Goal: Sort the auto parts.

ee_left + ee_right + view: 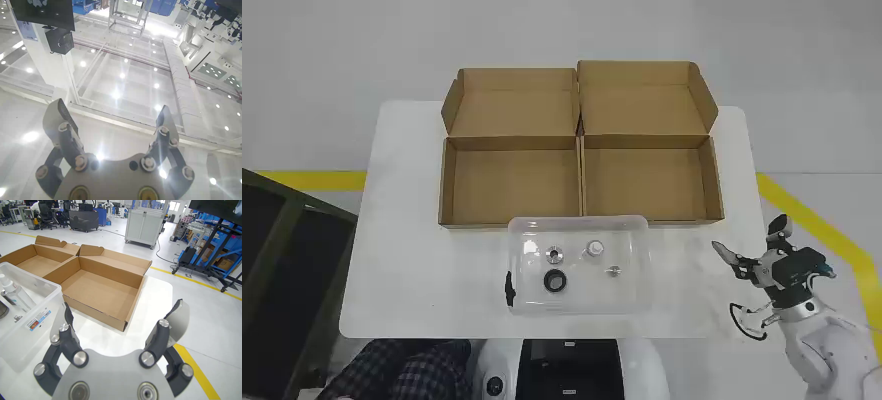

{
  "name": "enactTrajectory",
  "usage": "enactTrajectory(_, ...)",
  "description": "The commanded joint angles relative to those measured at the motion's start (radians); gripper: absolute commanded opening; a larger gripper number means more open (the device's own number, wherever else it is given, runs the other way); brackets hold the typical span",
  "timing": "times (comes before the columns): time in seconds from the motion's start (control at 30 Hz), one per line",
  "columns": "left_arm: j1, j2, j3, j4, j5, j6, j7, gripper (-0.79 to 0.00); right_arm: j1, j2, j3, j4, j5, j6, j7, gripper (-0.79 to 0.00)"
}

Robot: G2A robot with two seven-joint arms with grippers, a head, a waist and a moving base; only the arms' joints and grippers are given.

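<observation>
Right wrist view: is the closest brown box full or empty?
Empty. Inside the brown box only bare cardboard floor and walls show.

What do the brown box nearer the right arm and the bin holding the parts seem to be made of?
Brown box: probably corrugated cardboard, matte; folded flaps and a rough cut edge show.
Bin: apparently clear, glossy plastic; a bottle inside shows through its wall.
</observation>
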Motion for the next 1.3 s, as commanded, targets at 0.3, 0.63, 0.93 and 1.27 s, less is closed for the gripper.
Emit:
enactTrajectory(0.3, 0.000, 0.000, 0.000, 0.000, 0.000, 0.000, 0.000, -0.001, 0.000, 0.000, 0.000, 0.000, 0.000, 0.000, 0.000, 0.000)
enactTrajectory(0.63, 0.000, 0.000, 0.000, 0.000, 0.000, 0.000, 0.000, 0.000, 0.008, 0.001, -0.021, -0.030, -0.013, -0.008, 0.068, 0.000)
enactTrajectory(0.93, 0.000, 0.000, 0.000, 0.000, 0.000, 0.000, 0.000, 0.000, 0.066, 0.007, -0.127, -0.115, -0.074, -0.091, 0.206, 0.000)
enactTrajectory(1.27, 0.000, 0.000, 0.000, 0.000, 0.000, 0.000, 0.000, 0.000, 0.141, 0.014, -0.254, -0.259, -0.078, -0.196, 0.410, 0.000)
